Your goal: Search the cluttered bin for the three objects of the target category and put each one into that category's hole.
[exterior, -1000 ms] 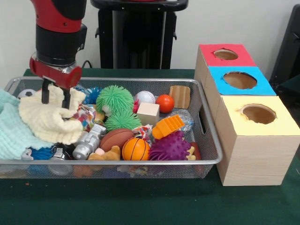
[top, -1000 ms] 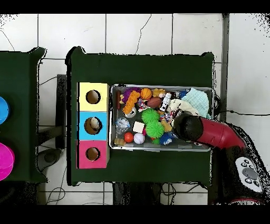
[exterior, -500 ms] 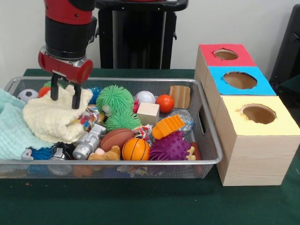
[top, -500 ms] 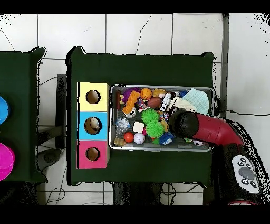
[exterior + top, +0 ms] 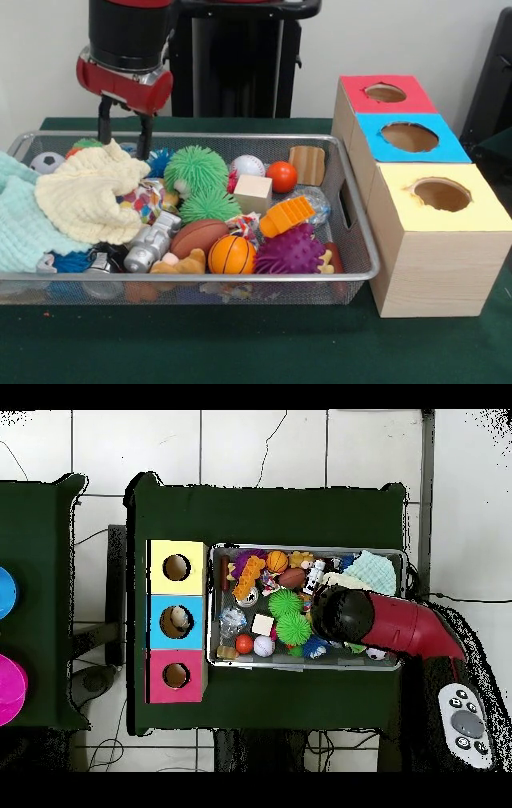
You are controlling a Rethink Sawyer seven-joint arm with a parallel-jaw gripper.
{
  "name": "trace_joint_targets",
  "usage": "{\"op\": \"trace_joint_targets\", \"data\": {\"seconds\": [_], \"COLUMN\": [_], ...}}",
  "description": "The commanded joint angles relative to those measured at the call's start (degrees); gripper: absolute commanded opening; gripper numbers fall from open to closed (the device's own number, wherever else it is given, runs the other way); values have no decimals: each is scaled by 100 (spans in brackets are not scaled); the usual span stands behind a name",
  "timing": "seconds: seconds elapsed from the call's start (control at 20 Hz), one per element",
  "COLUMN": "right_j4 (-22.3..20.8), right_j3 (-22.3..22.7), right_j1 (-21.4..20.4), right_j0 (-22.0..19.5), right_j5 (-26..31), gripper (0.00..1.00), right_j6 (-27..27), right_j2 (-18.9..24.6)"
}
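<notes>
Target objects are not identified by the task sentence, so candidates remain among the clutter in the wire mesh bin [image 5: 356, 240]: a small orange basketball [image 5: 231, 254], a brown football [image 5: 198, 235], a white baseball [image 5: 247, 166] and a red ball [image 5: 282, 176] all lie loose there. Progress judgement: the overhead view shows a pale item inside the blue-topped box hole [image 5: 177, 620], so one deposit may be complete; the yellow-topped box hole [image 5: 441, 194] and red-topped box hole [image 5: 386, 93] appear empty.

Gripper [image 5: 123, 134] hangs above the bin's rear left area, fingers parted and holding nothing, its tips just above the cream knitted cloth [image 5: 84, 196]. That cloth rests beside a mint green cloth [image 5: 20, 220] and covers part of the left end.

Clearance: the bin rim stands low, and no gap lies between the bin and the three boxes directly beside its right wall. Two green spiky balls [image 5: 196, 170] crowd the centre.
</notes>
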Motion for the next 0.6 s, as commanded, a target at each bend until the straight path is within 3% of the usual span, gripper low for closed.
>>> {"op": "trace_joint_targets", "data": {"seconds": [0.05, 0.3, 0.6], "right_j4": [366, 779, 835], "right_j3": [516, 928, 942], "right_j1": [-121, 165, 308], "right_j0": [37, -325, -167], "right_j5": [573, -138, -420], "gripper": [100, 100, 100], "right_j6": [184, 148, 361], "right_j2": [547, 1130, 1200]}}
